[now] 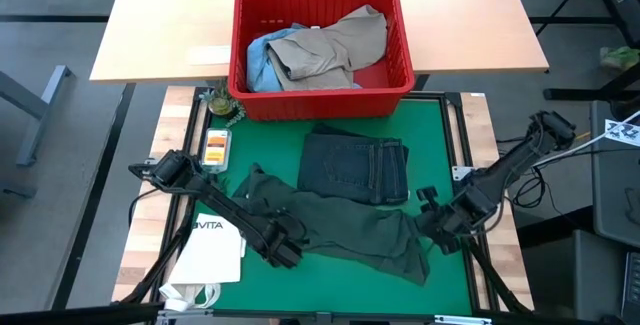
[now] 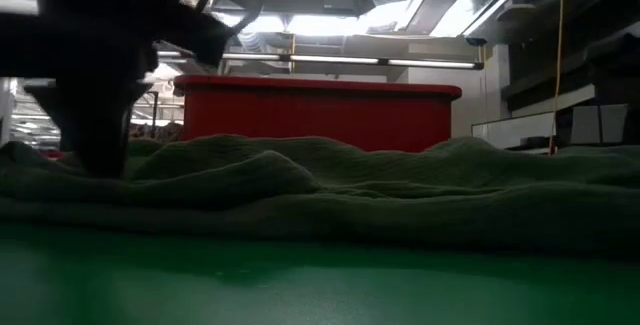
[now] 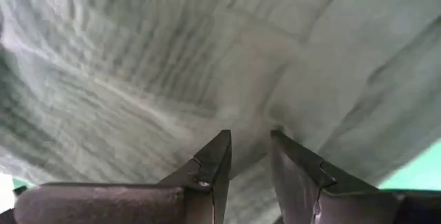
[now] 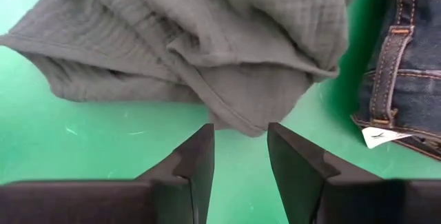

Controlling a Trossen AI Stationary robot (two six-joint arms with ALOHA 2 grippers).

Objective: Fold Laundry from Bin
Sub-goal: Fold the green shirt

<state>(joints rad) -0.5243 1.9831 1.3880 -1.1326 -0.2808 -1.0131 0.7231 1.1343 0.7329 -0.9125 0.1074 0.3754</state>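
Note:
A dark green shirt lies crumpled across the near half of the green mat. My left gripper points steeply down at the shirt's near-left part, its fingers a little apart. My right gripper hovers open over the mat at the shirt's right end. In the right wrist view the shirt's hem corner lies just beyond its fingertips, untouched. A folded pair of dark jeans rests flat behind the shirt. The red bin holds a khaki garment and a light blue one. My left gripper comes at the shirt from above, slanting, and its fingertips meet the cloth's upper surface. Creases run out from the tips. The fingers stand apart with cloth showing in the gap. The shirt stays lying on the mat.
A white paper bag printed VITA lies at the mat's near-left corner. A small orange packet and a dark round object sit at the left, near the bin. Bare green mat shows along the near edge.

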